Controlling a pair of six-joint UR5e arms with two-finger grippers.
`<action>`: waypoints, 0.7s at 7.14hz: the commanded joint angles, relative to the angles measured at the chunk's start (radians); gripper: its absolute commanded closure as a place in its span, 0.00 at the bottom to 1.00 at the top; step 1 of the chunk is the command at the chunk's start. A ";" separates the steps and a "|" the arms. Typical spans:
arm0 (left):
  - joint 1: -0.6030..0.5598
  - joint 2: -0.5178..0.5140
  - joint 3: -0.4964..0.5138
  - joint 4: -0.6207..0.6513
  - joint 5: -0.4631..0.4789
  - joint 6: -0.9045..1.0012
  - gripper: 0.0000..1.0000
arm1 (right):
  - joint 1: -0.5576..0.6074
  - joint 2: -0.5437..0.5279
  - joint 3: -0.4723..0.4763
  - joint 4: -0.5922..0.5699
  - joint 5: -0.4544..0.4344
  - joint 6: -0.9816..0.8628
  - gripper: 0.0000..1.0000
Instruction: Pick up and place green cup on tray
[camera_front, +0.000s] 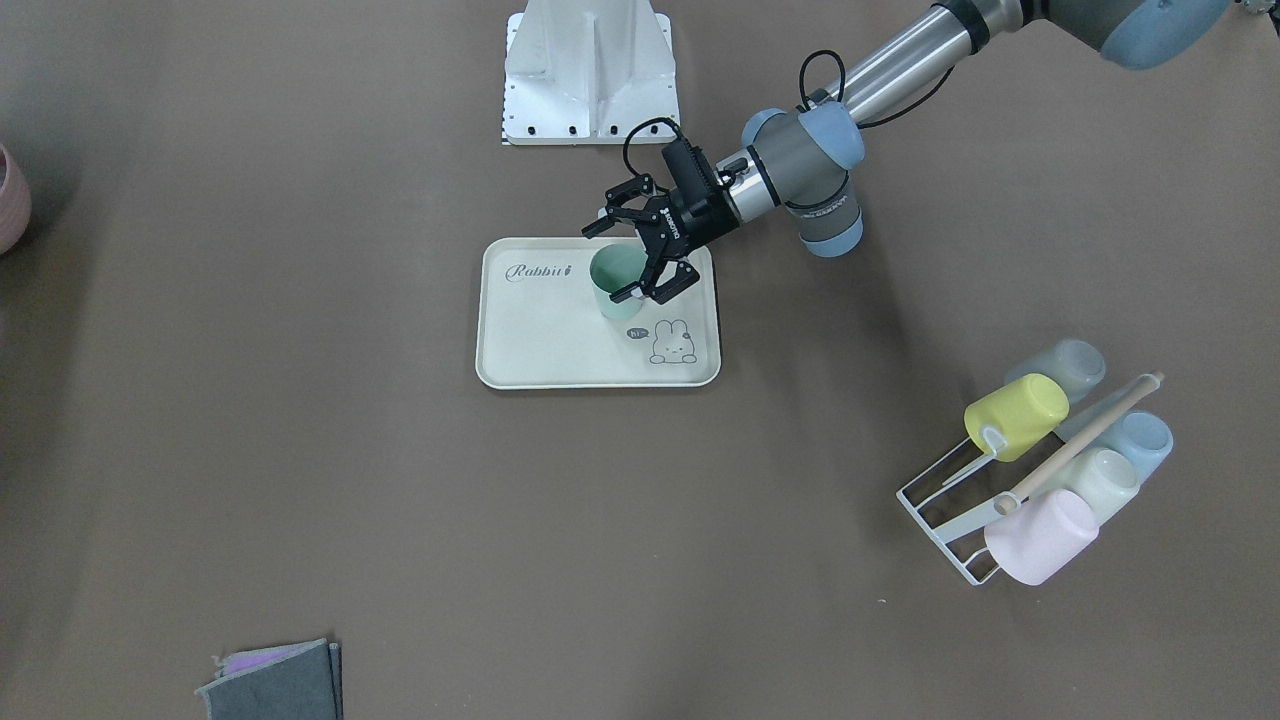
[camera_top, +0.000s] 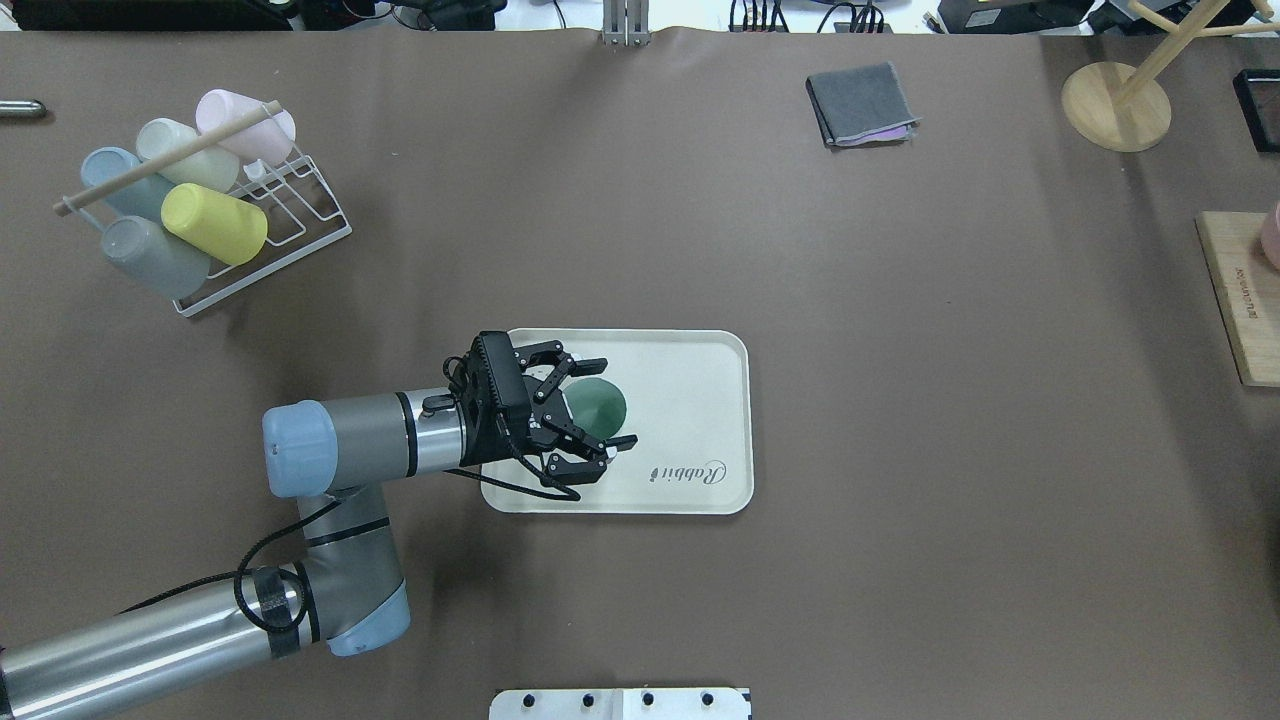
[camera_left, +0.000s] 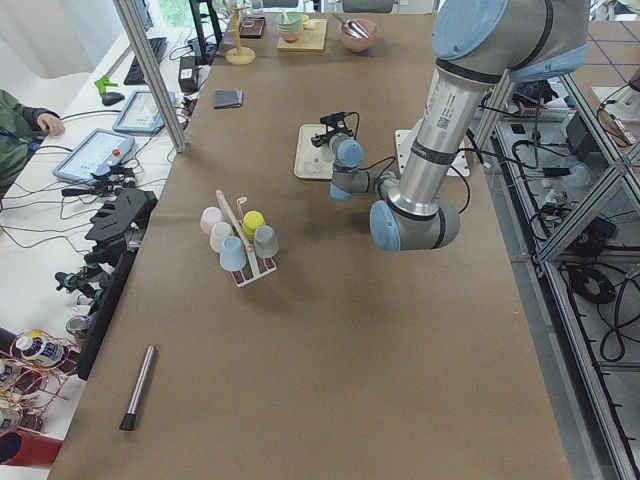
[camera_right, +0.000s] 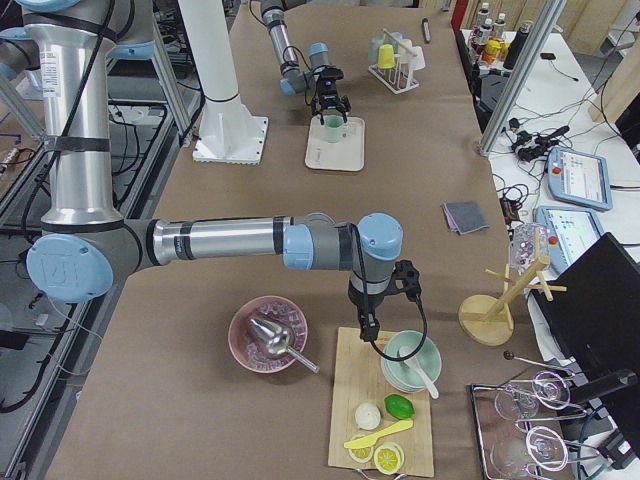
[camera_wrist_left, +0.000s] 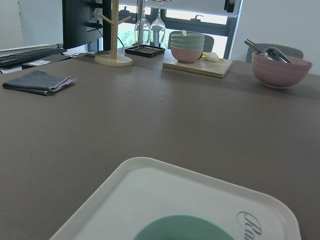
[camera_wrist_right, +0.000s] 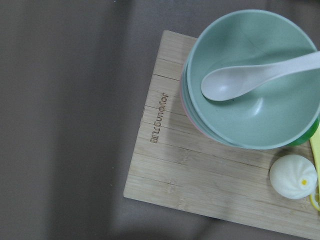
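Observation:
The green cup (camera_front: 612, 281) stands upright on the cream tray (camera_front: 560, 340), on the side nearest the left arm. My left gripper (camera_front: 627, 262) hovers at the cup's rim, open, with one finger on each side of the cup (camera_top: 597, 404) and a small gap showing in the overhead view. The left wrist view catches only the cup's rim (camera_wrist_left: 183, 228) and the tray (camera_wrist_left: 150, 190) at its bottom edge. My right gripper (camera_right: 385, 300) hangs far off over a wooden board (camera_wrist_right: 200, 170) with a stack of bowls; it is open.
A white wire rack (camera_top: 250, 240) with several pastel cups lies at the table's left rear. A folded grey cloth (camera_top: 860, 105) and a wooden mug tree (camera_top: 1115, 105) sit at the far side. A pink bowl (camera_right: 268, 335) with a spoon stands beside the board.

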 joint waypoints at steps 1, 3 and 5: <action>-0.013 0.003 -0.180 0.258 -0.002 0.001 0.01 | 0.047 -0.023 -0.033 0.018 0.067 -0.001 0.00; -0.073 -0.009 -0.337 0.659 0.000 0.160 0.01 | 0.046 -0.024 -0.036 0.024 0.028 0.001 0.00; -0.175 -0.025 -0.494 1.084 0.060 0.409 0.01 | 0.044 -0.006 -0.058 0.029 0.033 -0.001 0.00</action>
